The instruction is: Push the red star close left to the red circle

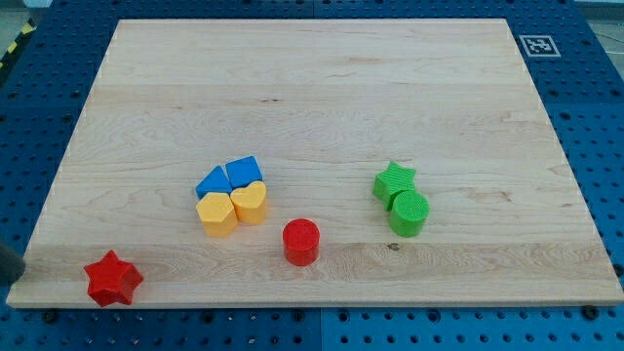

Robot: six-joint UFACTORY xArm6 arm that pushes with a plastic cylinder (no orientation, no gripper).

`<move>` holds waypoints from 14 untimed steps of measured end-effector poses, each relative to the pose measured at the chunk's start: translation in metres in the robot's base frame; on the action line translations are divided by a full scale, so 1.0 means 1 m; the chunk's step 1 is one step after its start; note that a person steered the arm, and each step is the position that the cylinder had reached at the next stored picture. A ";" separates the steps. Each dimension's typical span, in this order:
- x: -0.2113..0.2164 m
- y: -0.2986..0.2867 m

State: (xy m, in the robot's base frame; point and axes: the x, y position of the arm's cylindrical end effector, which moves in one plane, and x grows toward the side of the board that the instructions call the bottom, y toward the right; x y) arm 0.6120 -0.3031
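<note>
The red star [112, 279] lies near the board's bottom left corner. The red circle [301, 242] stands well to its right and a little higher, near the bottom middle of the board. A dark rod end shows at the view's left edge. My tip [13, 277] is left of the red star, with a gap between them, and most of the rod is cut off by the frame.
A blue triangle-like block [212, 182], a blue block [244, 173], a yellow block [216, 214] and a yellow heart [250, 203] cluster up-left of the red circle. A green star [394, 181] and green circle [409, 213] touch at the right. The wooden board [312, 88] rests on a blue pegboard.
</note>
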 end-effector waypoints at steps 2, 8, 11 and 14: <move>0.006 0.053; 0.005 0.206; 0.006 0.250; 0.005 0.369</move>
State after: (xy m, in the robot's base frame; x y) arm 0.6169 0.0658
